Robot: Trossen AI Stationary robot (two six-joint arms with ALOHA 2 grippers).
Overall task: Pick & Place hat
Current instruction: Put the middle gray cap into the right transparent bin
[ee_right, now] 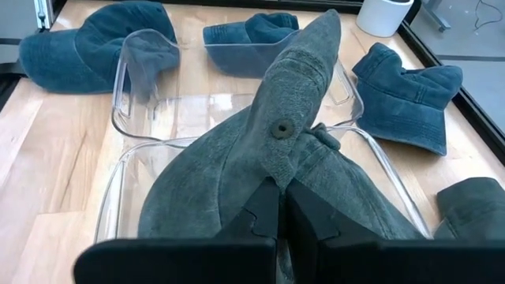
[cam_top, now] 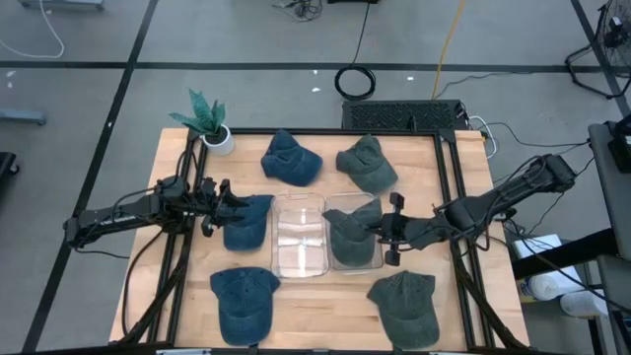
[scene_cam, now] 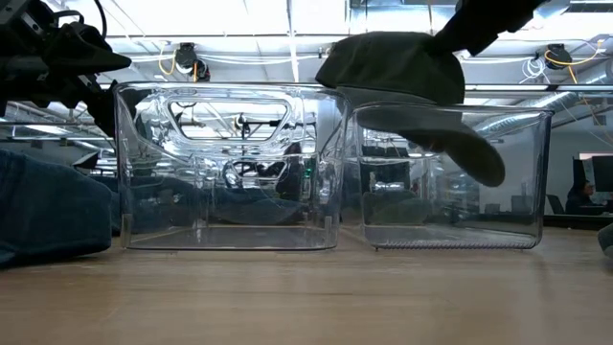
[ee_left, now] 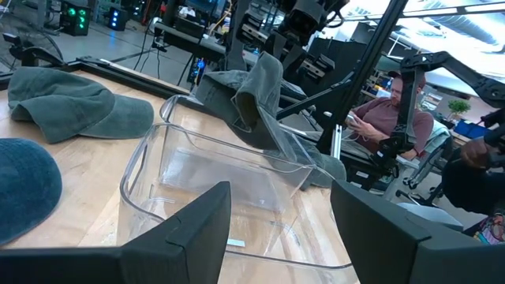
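My right gripper point(cam_top: 387, 230) is shut on a dark green cap point(cam_top: 350, 229) and holds it over the right clear bin point(cam_top: 375, 258). In the low view the cap's crown point(scene_cam: 402, 62) stands above the bin's rim and its brim point(scene_cam: 469, 144) hangs down inside the bin point(scene_cam: 536, 182). My left gripper point(cam_top: 222, 202) is open. It hovers at the left clear bin's point(cam_top: 299, 247) left side, over the edge of a blue cap point(cam_top: 248, 222) that lies on the table. Its wrist view looks between the fingers point(ee_left: 280, 229) at that bin point(ee_left: 205, 166). My right gripper pinches the green cap's crown point(ee_right: 272, 177) between its two fingers, just behind the top button point(ee_right: 280, 128). The fingers come from the table's right side, slanting slightly down. The cap is lifted off the table, brim end lowest and hanging inside the right bin.
Other caps lie around the bins: blue point(cam_top: 291, 158) and green point(cam_top: 367, 165) on the far side, blue point(cam_top: 244, 301) and green point(cam_top: 404, 306) on the near side. A potted plant point(cam_top: 215, 133) stands at the far left corner. A seated person point(ee_left: 387, 110) is beyond the table.
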